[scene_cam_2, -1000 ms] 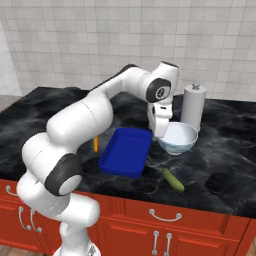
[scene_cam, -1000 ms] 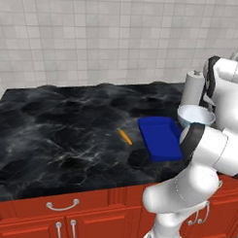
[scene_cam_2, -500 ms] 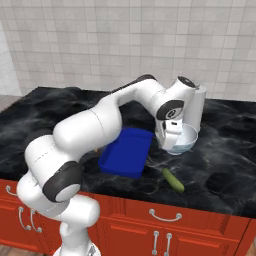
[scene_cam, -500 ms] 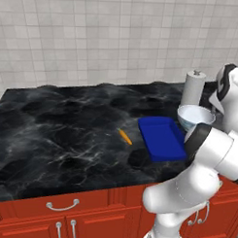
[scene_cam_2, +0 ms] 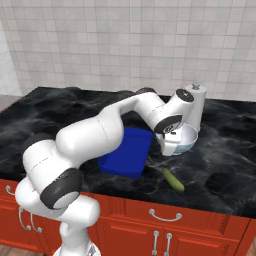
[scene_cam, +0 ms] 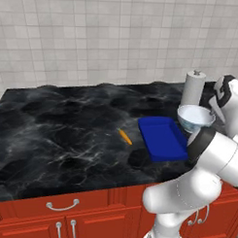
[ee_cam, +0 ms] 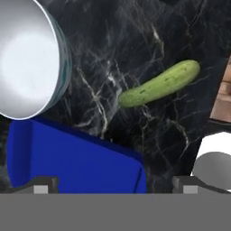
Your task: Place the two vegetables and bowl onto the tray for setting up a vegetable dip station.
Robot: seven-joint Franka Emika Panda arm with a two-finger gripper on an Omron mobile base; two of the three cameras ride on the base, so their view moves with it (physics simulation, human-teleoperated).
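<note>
Black marble bench [scene_cam: 67,133] carries blue tray [scene_cam_2: 125,152], bowl [scene_cam_2: 181,140], cucumber [ee_cam: 159,84]; my gripper [ee_cam: 115,187] spread wide, grasping nothing.

Black marble counter [scene_cam: 67,129], tall white cylinder roll [scene_cam: 193,88] at its back, red cabinets [scene_cam_2: 210,232] below, tiled wall [scene_cam: 104,38]

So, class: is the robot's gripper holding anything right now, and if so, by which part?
Nothing is held. In the hand view the jaws stand wide apart with only the blue tray and counter between them; the bowl and cucumber lie untouched.
</note>
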